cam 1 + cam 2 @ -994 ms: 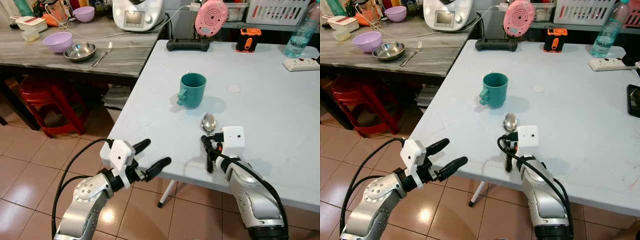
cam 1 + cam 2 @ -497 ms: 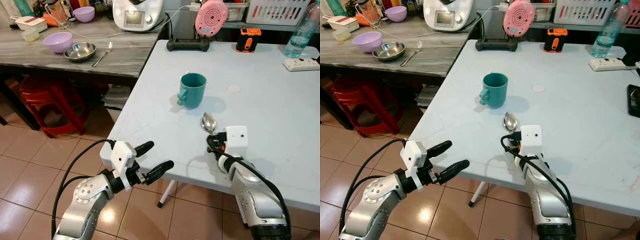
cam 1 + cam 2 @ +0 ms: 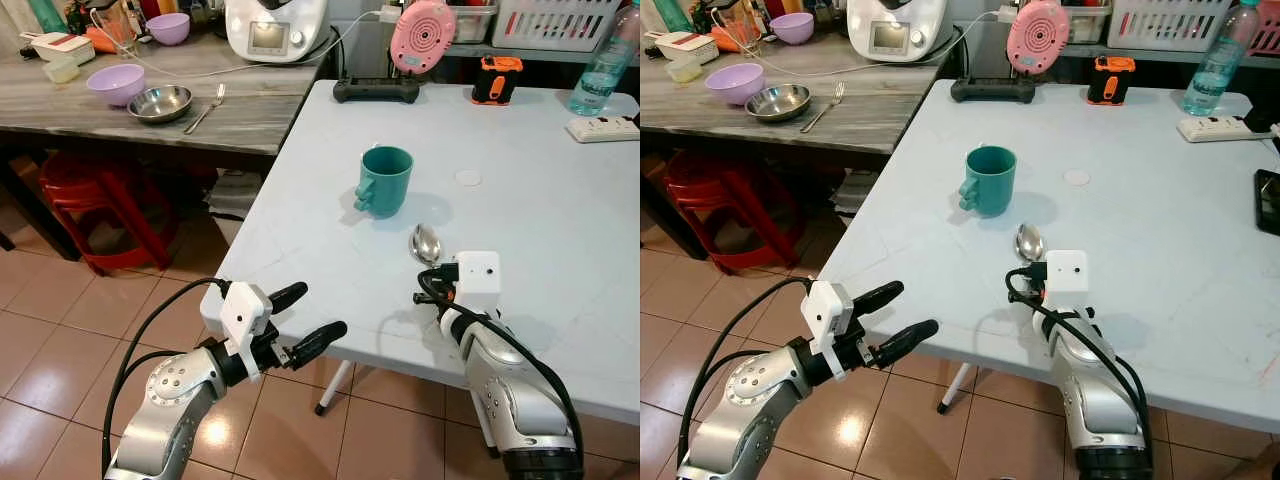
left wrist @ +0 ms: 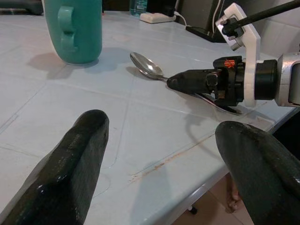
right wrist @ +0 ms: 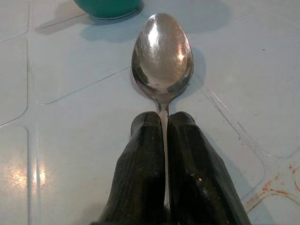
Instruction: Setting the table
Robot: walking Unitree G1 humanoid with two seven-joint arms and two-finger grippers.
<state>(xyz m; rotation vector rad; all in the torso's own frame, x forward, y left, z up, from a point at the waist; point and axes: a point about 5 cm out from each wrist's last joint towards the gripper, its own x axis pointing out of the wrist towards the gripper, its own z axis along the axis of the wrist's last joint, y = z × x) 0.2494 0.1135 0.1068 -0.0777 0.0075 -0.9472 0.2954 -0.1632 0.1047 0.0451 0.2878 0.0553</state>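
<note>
A teal mug stands on the white table, handle toward the table's left edge. A metal spoon lies just right of and nearer than the mug, bowl pointing away from me. My right gripper is shut on the spoon's handle, low over the table near its front edge; the bowl sticks out beyond the fingertips. My left gripper is open, held off the table's front left corner over the floor. In the left wrist view its two black fingers frame the mug and spoon.
At the table's far edge sit a black device, a pink round gadget, an orange tool, a water bottle and a power strip. A wooden counter on the left holds bowls and a fork. Red stools stand under it.
My right gripper has slid the spoon slightly right across the table. The left arm stayed nearly still.
</note>
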